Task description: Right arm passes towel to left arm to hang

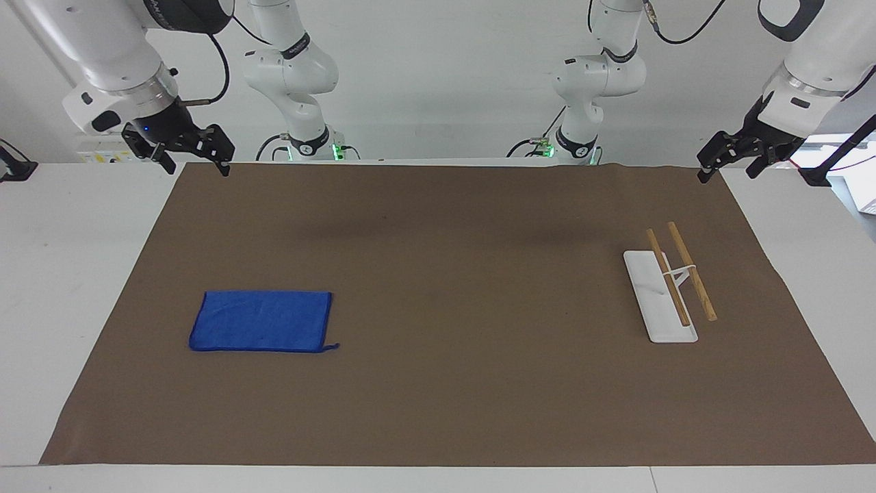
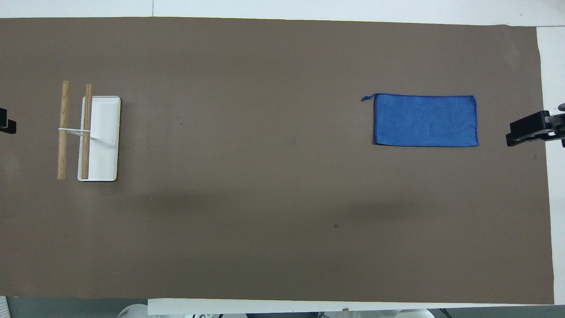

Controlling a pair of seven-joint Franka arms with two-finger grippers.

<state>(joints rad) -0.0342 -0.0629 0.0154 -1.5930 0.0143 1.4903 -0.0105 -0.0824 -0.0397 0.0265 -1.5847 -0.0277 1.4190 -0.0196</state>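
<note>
Presently noted: towel point(image 1: 263, 320) point(image 2: 426, 120) lying flat on brown mat point(image 1: 452, 383) toward the right arm's end of the table, thread tail at one corner, untouched. Right gripper point(image 1: 194, 159) point(image 2: 527, 134) raised over the mat's edge at the right arm's end, blue light lit, fingers point(image 1: 222, 165) spread apart, empty. Left gripper point(image 1: 727, 161) raised over the mat's corner at the left arm's end, fingers apart, empty. White-based rack point(image 1: 660, 298) point(image 2: 99, 139) with two wooden rails point(image 1: 692, 270) standing toward the left arm's end, well apart from towel.
</note>
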